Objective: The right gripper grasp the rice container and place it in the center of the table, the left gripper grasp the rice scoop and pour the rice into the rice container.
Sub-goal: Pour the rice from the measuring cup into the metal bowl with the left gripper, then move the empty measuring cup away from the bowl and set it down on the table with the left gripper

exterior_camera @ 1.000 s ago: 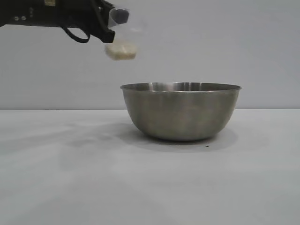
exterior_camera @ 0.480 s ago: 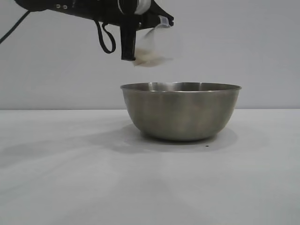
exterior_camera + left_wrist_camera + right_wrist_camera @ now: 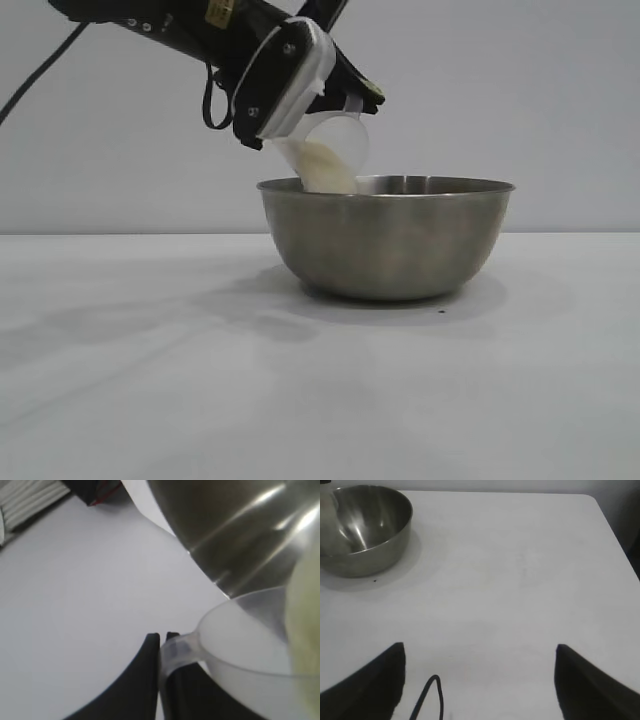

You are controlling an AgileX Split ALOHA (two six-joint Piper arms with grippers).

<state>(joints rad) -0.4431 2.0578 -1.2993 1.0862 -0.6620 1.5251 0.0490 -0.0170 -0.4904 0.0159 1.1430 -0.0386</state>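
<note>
Left pincer (image 3: 161, 652) pinches rice scoop (image 3: 330, 150) handle, wrist view only.

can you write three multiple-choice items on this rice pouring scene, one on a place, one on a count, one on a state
1. Where is the small translucent plastic scoop?
A. flat on the white table
B. tilted over the near-left rim of the large round steel bowl
C. inside the right gripper

2. How many bowls stand on the matte white table?
A. one
B. two
C. three

3. How do the jaws of the black left gripper stand?
A. wide open, empty
B. shut on the scoop's handle
C. shut on the bowl's rim

Key:
1 B: the exterior view shows it tipped, with off-white rice at its mouth, over the steel bowl.
2 A: only one bowl shows in any view.
3 B: the left wrist view shows them pinching the handle; the black right gripper sits apart, open.
</note>
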